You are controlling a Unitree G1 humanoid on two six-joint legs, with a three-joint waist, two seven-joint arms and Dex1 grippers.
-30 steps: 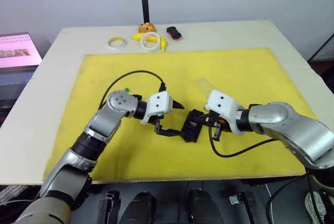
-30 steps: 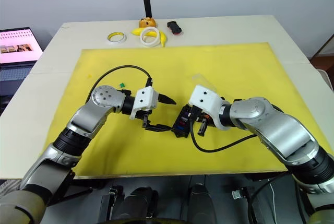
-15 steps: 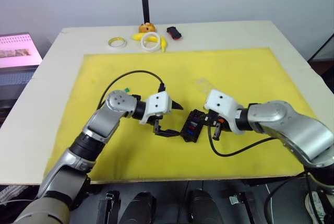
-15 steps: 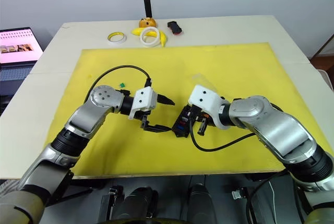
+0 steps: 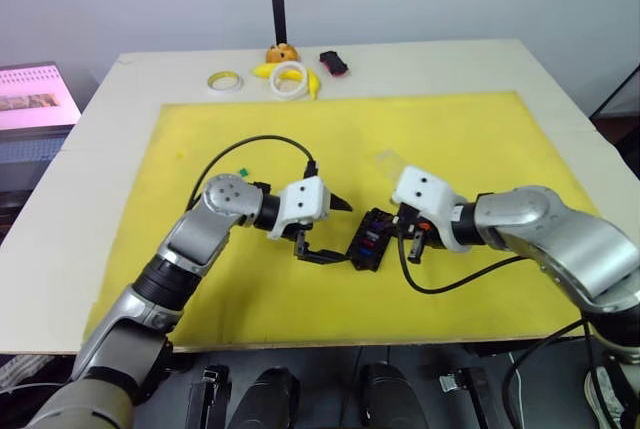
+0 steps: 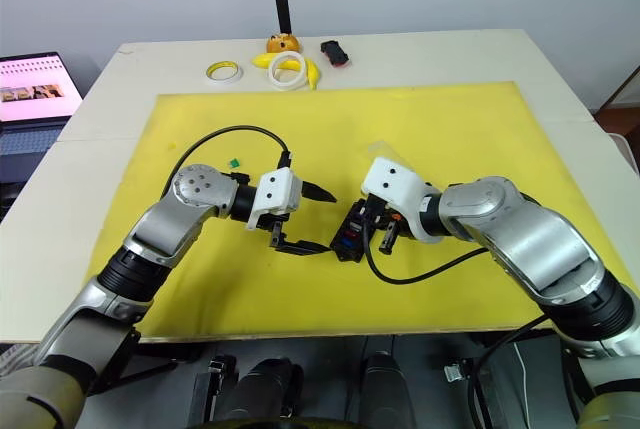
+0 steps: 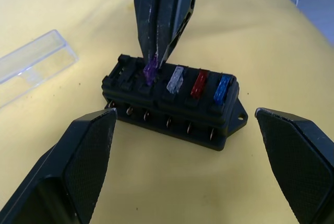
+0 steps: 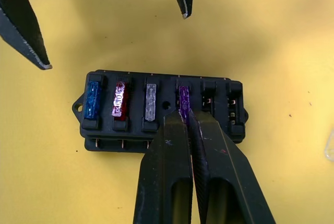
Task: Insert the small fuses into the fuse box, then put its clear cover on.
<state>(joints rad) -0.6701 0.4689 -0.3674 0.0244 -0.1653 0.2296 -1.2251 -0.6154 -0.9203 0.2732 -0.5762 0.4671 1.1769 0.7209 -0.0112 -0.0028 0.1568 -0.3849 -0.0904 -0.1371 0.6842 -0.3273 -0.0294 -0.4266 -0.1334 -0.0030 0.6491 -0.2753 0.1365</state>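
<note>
Now four fuses [image 8: 148, 101] sit in the fuse box [image 8: 162, 110].

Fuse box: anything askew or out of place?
Nothing damaged or spilled. The fuse box sits flat on the yellow mat, with blue, red and grey fuses seated in line. The right gripper, shut on the purple fuse, holds it at the fourth slot. A green fuse lies apart.
</note>
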